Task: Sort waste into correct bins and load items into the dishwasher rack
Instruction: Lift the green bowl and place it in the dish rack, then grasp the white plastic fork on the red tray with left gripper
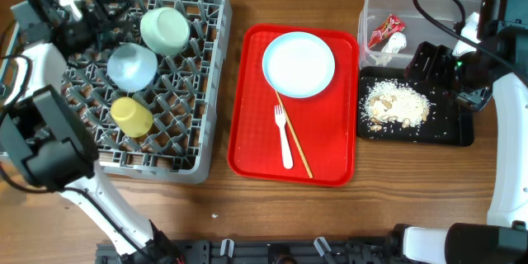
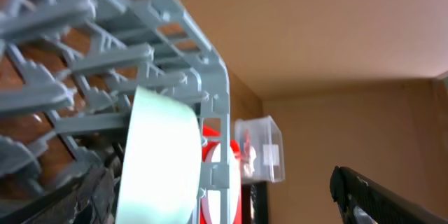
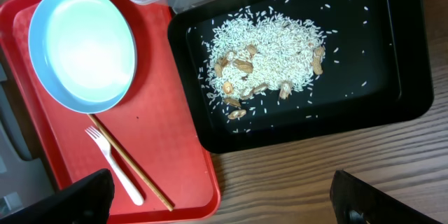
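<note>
**Waste is binned, bowls and cup are racked — the flat things are left to load.**

Both grippers are empty with jaws wide. The left gripper [image 2: 210, 185] hangs over the rack's [image 1: 216, 82] far corner beside a bowl [image 1: 165, 30], and the right gripper [image 3: 222, 189] is above the black tray [image 1: 458, 128], which holds the scraps [image 1: 396, 106]. The wrapper [image 1: 388, 29] and tissue [image 1: 396, 43] lie in the tub [image 1: 371, 4]. The plate [image 1: 299, 64] lies flat at the far end of the red tray [image 1: 256, 132], so it is likely next. The left gripper should take it by the near rim, one finger under the lip, and stand it between pegs in the rack's free part. The fork [image 1: 284, 136] and chopstick [image 1: 301, 155] lie close together — pinch each one alone.
</note>
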`<state>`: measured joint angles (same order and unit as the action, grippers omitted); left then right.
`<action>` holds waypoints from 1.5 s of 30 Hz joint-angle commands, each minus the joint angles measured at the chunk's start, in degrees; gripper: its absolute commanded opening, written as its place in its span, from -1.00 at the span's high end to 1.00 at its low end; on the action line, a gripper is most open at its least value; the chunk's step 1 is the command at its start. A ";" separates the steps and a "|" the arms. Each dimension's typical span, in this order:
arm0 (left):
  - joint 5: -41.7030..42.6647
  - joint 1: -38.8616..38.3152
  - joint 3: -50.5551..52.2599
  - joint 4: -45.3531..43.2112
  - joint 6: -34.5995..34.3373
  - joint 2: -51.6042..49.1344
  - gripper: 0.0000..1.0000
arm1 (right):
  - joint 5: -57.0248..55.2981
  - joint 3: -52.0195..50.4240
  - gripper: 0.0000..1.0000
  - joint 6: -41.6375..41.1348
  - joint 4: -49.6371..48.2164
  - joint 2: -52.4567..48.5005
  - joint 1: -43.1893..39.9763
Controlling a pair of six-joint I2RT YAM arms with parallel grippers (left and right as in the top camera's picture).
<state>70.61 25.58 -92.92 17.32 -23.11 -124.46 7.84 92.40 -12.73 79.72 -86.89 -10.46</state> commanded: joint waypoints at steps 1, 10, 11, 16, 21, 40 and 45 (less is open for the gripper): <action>-5.70 0.04 -0.09 -0.31 -0.07 11.39 -1.00 | -0.59 0.90 -1.00 0.79 0.35 0.11 -0.02; -45.86 -21.79 -0.09 34.05 7.89 27.89 -1.00 | -0.59 0.90 -0.99 0.79 0.04 0.11 -0.02; -45.83 -24.28 -0.09 35.23 7.91 27.82 -1.00 | -0.59 0.90 -1.00 0.76 0.04 0.11 -0.02; -52.04 -35.04 -0.09 41.53 -0.39 27.82 -1.00 | -0.59 0.90 -1.00 0.81 0.13 0.11 -0.02; -71.28 -52.70 4.61 47.54 -16.20 26.88 -1.00 | -0.57 0.90 -1.00 0.79 0.11 0.11 -0.02; -73.31 -68.89 15.91 34.53 -21.05 10.10 -0.93 | -0.57 0.90 -0.99 0.76 0.31 0.11 -0.02; -73.31 -68.87 17.11 34.05 -21.05 9.99 -0.93 | -0.57 0.90 -0.99 0.79 0.35 0.11 -0.02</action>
<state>-1.69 -43.13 -77.38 51.79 -43.22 -113.47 7.84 92.40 -12.71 79.94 -86.89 -10.46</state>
